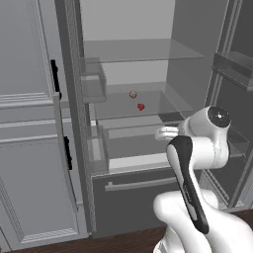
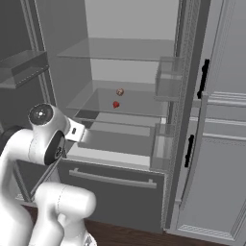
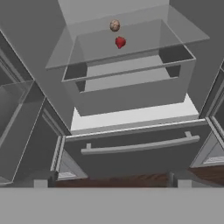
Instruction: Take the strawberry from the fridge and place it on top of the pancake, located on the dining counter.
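The fridge (image 1: pixel 148 74) is seen with both doors open. The gripper (image 3: pixel 112 183) is held with fingers spread wide, empty. The strawberry (image 1: pixel 141 106) lies on the middle glass shelf (image 1: pixel 168 101); its long axis cannot be made out.

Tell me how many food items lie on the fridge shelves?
2: the strawberry on the middle glass shelf, and a brownish ball just behind it. Door bins may hide more.
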Tool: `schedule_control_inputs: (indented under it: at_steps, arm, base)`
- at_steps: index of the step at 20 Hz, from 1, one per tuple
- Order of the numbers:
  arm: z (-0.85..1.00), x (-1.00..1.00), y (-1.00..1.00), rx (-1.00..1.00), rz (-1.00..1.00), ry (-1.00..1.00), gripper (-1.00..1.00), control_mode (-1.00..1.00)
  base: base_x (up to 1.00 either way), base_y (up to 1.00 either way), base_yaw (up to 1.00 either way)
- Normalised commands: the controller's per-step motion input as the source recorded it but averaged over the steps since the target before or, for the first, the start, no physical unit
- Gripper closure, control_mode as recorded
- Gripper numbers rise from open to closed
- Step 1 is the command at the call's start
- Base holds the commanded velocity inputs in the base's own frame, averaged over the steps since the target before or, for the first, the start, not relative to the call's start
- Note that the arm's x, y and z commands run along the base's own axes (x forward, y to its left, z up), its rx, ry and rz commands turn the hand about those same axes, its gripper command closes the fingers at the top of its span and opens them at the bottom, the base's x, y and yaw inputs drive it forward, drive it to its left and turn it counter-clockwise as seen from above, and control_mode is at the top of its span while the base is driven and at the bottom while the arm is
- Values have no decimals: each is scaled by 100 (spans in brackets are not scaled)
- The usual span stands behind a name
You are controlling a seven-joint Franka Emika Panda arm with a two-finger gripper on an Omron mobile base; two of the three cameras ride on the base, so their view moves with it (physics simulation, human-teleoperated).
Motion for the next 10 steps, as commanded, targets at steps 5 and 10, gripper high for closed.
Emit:
schedule_control_inputs:
  at_steps: [5, 10]
  arm:
    - [-1, 5, 0, 0, -2, 0, -100, 100]
    - [0, 0, 0, 0, 0, 0, -100, 100]
  base:
    - [15, 11, -3]
    - [85, 10, -7]
